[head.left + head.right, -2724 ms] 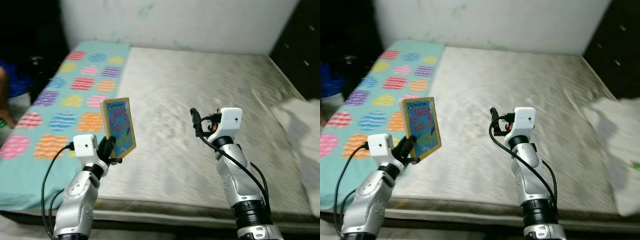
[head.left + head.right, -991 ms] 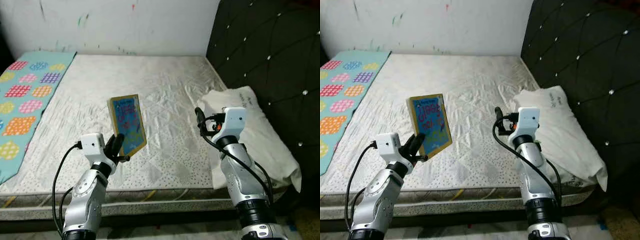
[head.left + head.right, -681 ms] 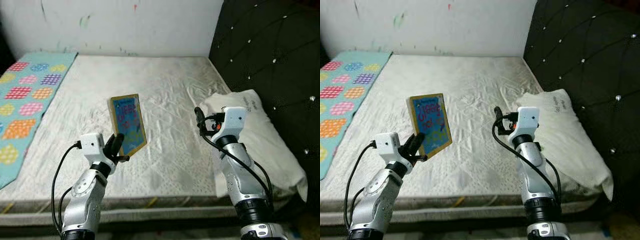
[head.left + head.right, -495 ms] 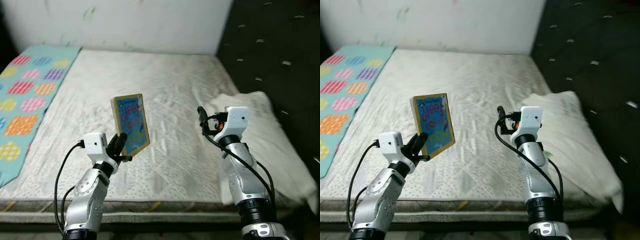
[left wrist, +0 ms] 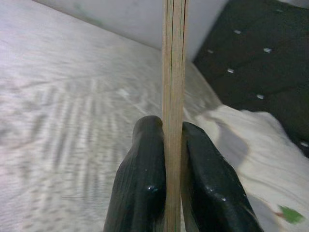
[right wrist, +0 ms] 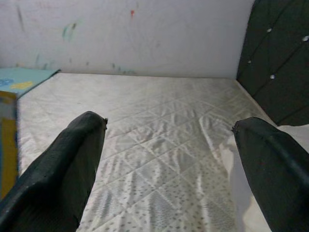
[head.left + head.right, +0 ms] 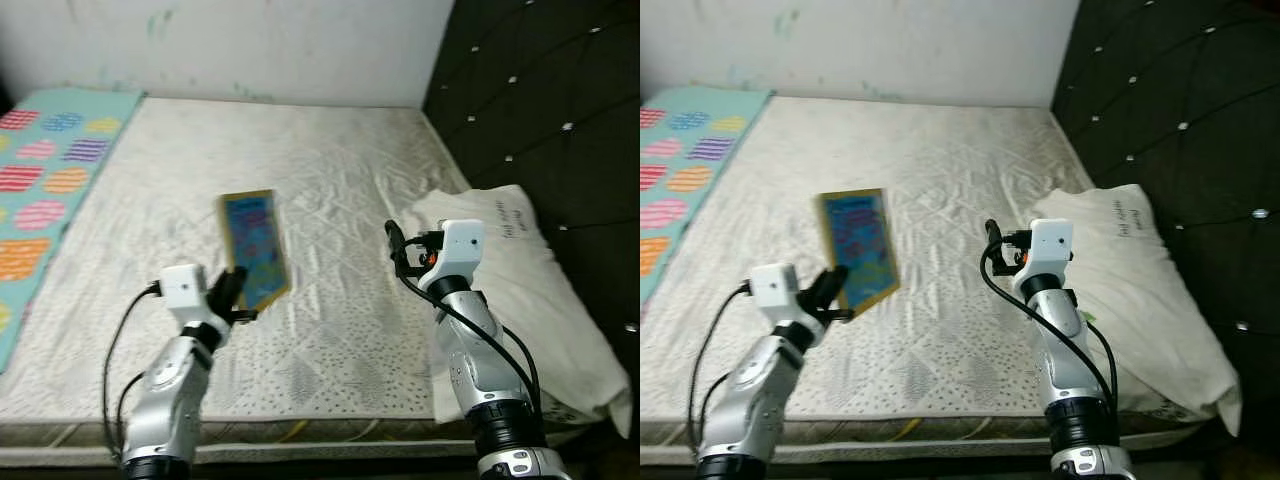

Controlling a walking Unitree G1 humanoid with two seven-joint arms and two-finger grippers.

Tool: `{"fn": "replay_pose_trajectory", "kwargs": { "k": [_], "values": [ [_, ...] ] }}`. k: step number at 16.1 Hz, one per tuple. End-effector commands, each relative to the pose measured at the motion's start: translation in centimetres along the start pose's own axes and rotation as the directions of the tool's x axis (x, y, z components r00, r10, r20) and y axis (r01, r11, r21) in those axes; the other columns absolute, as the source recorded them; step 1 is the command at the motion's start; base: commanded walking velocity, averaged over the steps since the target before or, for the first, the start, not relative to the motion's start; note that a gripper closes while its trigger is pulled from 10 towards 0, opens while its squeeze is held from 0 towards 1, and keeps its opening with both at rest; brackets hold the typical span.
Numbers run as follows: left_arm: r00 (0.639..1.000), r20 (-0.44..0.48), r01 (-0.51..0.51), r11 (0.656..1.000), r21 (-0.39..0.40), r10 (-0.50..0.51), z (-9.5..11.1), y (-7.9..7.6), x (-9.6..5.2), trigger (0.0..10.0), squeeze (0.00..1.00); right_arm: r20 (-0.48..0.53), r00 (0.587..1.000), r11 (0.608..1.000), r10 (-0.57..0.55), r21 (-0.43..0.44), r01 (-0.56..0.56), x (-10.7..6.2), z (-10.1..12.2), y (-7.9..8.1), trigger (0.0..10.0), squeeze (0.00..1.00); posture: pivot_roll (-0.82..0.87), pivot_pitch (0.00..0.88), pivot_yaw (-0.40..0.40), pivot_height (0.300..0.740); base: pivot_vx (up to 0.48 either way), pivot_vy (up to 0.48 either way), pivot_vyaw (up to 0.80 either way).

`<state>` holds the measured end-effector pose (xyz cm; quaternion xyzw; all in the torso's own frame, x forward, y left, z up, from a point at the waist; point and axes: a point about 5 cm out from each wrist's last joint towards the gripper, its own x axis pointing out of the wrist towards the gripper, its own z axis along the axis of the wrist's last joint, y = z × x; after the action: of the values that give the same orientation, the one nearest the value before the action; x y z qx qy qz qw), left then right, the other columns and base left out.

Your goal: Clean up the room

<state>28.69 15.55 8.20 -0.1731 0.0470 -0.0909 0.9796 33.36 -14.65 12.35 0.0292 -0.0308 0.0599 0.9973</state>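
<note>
You've got the left gripper (image 7: 232, 292) raised over the near edge of the bed (image 7: 330, 180), its fingers (image 5: 145, 183) clamped on the bottom edge of a children's book (image 7: 253, 249). The book stands upright, tipped a little, with its blue cover and yellow border facing you, well above the mattress. From the left wrist camera you're looking straight down the book's thin edge (image 5: 174, 72), squeezed between the two black pads.

Your right gripper (image 7: 392, 244) is held up at about the same height, off to the right of the book and apart from it. Its fingers (image 6: 63, 169) are spread wide with nothing between them, just the quilted white mattress beyond.

A white pillow (image 7: 520, 270) lies at the right end of the bed, against the dark tufted headboard (image 7: 540, 110). On the far left side of the bed you can see a teal blanket (image 7: 45, 170) with colourful striped blobs. A pale wall (image 7: 250, 45) runs behind the bed.
</note>
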Motion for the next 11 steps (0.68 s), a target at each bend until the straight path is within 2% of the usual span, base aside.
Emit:
{"fn": "replay_pose_trajectory", "kwargs": {
  "k": [1, 5, 7, 11],
  "values": [
    [0.999, 0.044, 0.030, 1.000, 0.009, -0.030, 0.97, -0.88, 0.36, 10.0, 0.00, 0.024, 1.000, 1.000, -0.008, -0.010, 0.008, 0.17, 0.67, -0.48, 10.0, 0.00, -0.08, 0.017, -0.029, 0.740, 0.000, 0.000, 0.00],
    [0.999, 0.037, 0.027, 1.000, 0.011, -0.027, 0.94, -0.93, 0.38, 10.0, 0.00, 0.021, 1.000, 1.000, -0.011, -0.010, 0.011, 0.22, 0.63, -0.52, 10.0, 0.00, -0.08, 0.017, -0.029, 0.740, 0.000, 0.000, -0.80],
    [0.999, 0.035, 0.027, 1.000, 0.010, -0.027, 0.91, -0.96, 0.41, 10.0, 0.00, 0.022, 1.000, 1.000, -0.011, -0.011, 0.012, 0.22, 0.65, -0.52, 10.0, 0.00, -0.08, 0.017, -0.029, 0.740, 0.000, -0.270, -0.58],
    [0.999, 0.035, 0.024, 1.000, 0.005, -0.024, 0.91, -0.99, 0.44, 10.0, 0.00, 0.023, 1.000, 1.000, -0.010, -0.012, 0.010, 0.23, 0.67, -0.50, 10.0, 0.00, -0.08, 0.018, -0.029, 0.740, 0.000, -0.283, -0.10]
  ]
}}
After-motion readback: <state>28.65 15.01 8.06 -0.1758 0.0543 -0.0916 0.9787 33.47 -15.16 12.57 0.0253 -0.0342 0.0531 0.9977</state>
